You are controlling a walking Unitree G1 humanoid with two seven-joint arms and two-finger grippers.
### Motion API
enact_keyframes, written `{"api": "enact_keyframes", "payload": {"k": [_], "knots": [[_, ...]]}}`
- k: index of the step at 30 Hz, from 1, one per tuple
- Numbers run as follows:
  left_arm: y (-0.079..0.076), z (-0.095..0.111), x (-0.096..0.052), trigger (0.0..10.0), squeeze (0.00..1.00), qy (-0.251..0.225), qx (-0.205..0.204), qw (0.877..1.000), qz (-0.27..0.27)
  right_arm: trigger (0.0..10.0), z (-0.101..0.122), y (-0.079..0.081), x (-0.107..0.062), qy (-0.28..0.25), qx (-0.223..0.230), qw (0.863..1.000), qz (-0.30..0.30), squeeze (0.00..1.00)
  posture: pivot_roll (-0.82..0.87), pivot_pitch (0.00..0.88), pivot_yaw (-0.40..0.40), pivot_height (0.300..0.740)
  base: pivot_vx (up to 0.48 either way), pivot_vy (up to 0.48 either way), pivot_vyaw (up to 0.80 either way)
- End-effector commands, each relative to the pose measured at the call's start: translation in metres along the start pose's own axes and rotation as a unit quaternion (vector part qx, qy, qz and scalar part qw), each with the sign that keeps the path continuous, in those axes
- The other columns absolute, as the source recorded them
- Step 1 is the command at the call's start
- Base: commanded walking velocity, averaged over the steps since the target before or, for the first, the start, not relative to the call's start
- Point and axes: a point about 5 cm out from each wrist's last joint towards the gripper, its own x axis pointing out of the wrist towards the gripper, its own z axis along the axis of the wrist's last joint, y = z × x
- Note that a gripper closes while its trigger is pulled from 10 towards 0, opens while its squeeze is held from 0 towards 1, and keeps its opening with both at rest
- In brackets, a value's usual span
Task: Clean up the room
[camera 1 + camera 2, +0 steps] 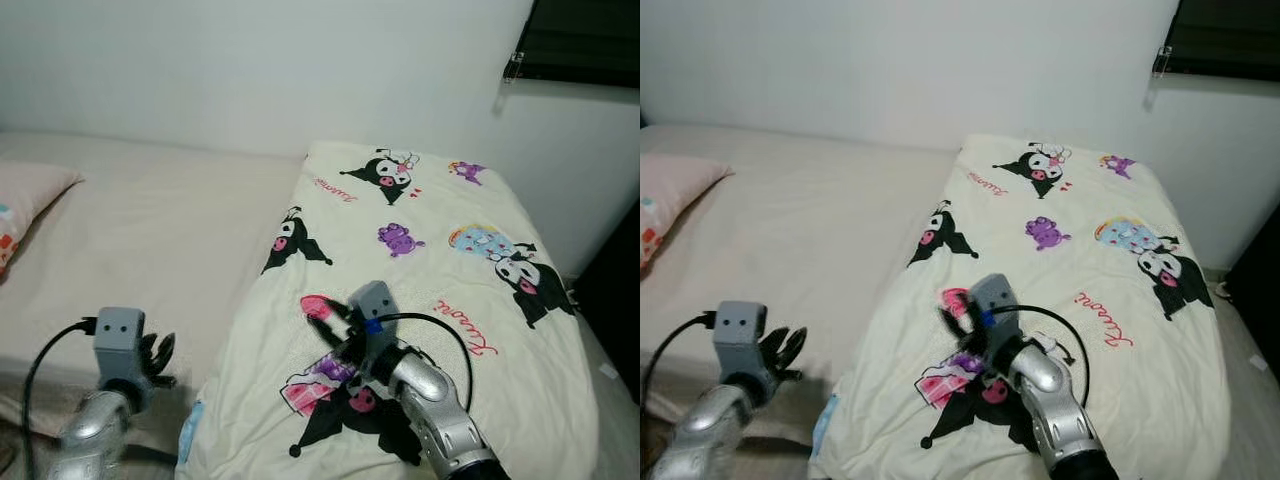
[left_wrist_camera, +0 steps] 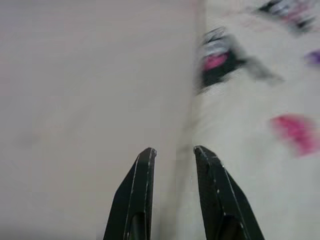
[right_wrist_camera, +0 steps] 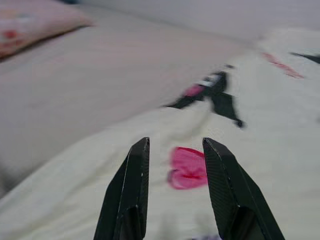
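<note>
A cream blanket (image 1: 430, 270) printed with black-and-pink cartoon figures lies spread over the right part of the bed (image 1: 150, 230), reaching from the white wall (image 1: 250, 70) down to the near edge, where it hangs over the side. The rest of the bed is bare beige sheet, and a pale pink pillow (image 1: 25, 200) sits at its far left. The right tool (image 1: 335, 330) hovers well above the near part of the blanket, just beside a pink heart print (image 3: 189, 167); in the right wrist view its two black fingers (image 3: 131, 192) stand apart with a clear gap between them, the heart showing through that gap, and nothing is held — the tips are clear of the cloth. The silver right arm (image 1: 435, 405) reaches in from the lower right, a black cable (image 1: 440, 325) looping above it. The left tool (image 1: 157, 358) is lower and to the left, near the bed's front edge and well apart from the right one; the left wrist view, though blurred, shows its fingers (image 2: 137, 195) parted and empty, aimed along the line where the blanket's left border meets the bare sheet. A dark window (image 1: 585, 40) sits at the upper right corner of the wall, and dark furniture (image 1: 615, 290) stands just beside the bed's right side.
</note>
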Motion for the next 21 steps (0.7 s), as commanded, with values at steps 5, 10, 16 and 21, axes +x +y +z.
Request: {"api": "enact_keyframes", "payload": {"k": [5,10,16,21], "knots": [[-0.012,0.018,0.014,10.0,0.00,-0.050,-0.001,0.998,0.029,10.0,-0.007,-0.014,-0.013,0.008,0.004,0.997,-0.081,0.00,0.05,0.000,-0.076,0.650,0.000,0.000,0.00],[-0.014,0.018,0.015,10.0,0.00,-0.052,-0.002,0.998,0.026,10.0,-0.008,-0.016,-0.015,0.007,0.005,0.996,-0.088,0.00,0.05,0.000,-0.075,0.655,0.000,0.000,0.00],[-0.021,0.014,0.008,10.0,0.00,-0.044,0.017,0.999,0.013,10.0,-0.006,-0.013,-0.014,0.001,0.005,0.996,-0.091,0.00,0.05,0.000,-0.078,0.675,0.000,0.000,0.00],[-0.024,0.012,0.003,10.0,0.00,-0.048,0.037,0.998,0.008,10.0,-0.005,-0.008,-0.011,-0.002,0.001,0.996,-0.091,0.00,0.05,0.000,-0.083,0.690,0.000,0.000,0.00]]}}
